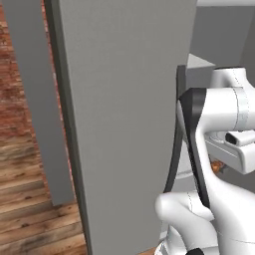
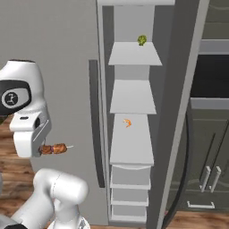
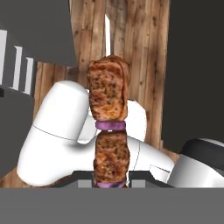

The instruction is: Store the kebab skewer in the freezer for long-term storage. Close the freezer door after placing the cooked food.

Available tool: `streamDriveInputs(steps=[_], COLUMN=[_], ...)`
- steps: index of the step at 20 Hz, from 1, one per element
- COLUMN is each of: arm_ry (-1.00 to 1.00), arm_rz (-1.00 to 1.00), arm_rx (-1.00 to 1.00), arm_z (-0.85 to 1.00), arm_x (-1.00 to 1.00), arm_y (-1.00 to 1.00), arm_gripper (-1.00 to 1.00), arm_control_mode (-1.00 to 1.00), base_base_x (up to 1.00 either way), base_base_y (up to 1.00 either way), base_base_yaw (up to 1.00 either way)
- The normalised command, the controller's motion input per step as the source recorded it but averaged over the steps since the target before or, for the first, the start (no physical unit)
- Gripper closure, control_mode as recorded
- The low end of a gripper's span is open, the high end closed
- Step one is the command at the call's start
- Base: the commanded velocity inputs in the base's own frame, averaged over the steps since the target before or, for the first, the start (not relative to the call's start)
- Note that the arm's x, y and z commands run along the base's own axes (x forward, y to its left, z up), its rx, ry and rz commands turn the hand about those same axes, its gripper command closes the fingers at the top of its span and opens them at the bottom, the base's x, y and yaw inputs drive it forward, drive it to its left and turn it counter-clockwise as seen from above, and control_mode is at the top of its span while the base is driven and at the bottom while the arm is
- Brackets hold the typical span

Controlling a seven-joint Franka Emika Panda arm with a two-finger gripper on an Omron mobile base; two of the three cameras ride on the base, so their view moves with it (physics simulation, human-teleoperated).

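Kebab skewer (image 3: 109, 127): brown meat chunks with purple rings between, pinched at its low end in the claw (image 3: 111, 185), clenched tight on the stick. Seen from the right base view as a tiny stick (image 2: 54, 148) poking sideways out of the claw (image 2: 41, 150), held up in the air, well apart from the freezer (image 2: 132, 134) and left of it. Not yet stored.

Freezer standing open, white shelves one above the other, white drawers (image 2: 129, 190) at the bottom. Middle shelf (image 2: 132, 96) bare; lower shelf carrying a small orange bit (image 2: 127, 122); top shelf holding a green leafy lump (image 2: 142, 40).

Step in hand, most likely: carrying the skewer across to a shelf. To do it well: keep the stick level, swing the arm right, go in over a bare shelf, stay clear of the shelf edges and the door edge, let go only once low over the shelf. Then pull out straight and push the freezer door (image 1: 129, 124) shut.

Right base view: gives the shelves, the drawers and the gap left to cross. Hand view: gives the grip up close, with wooden floor (image 3: 131, 39) behind. Left base view: mostly the big grey door beside the open freezer, shut and close by, with a speck of the orange meat (image 1: 216, 166) beside the arm.
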Motion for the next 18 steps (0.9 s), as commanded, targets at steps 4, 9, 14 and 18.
streamDriveInputs(steps=[4,9,14,18], arm_ry=[0.0,0.0,0.0,0.0], arm_rz=[0.0,0.0,0.0,0.0], arm_rx=[0.0,0.0,0.0,0.0], arm_z=[0.0,0.0,0.0,0.0], arm_x=[0.0,0.0,0.0,0.0], arm_y=[0.0,0.0,0.0,0.0], arm_gripper=[1.0,1.0,1.0,1.0], arm_control_mode=[1.0,1.0,1.0,1.0], base_base_x=[0.0,0.0,0.0,0.06], base_base_y=[-0.37,-0.41,-0.36,-0.32], base_base_yaw=[0.05,0.01,0.0,0.0])
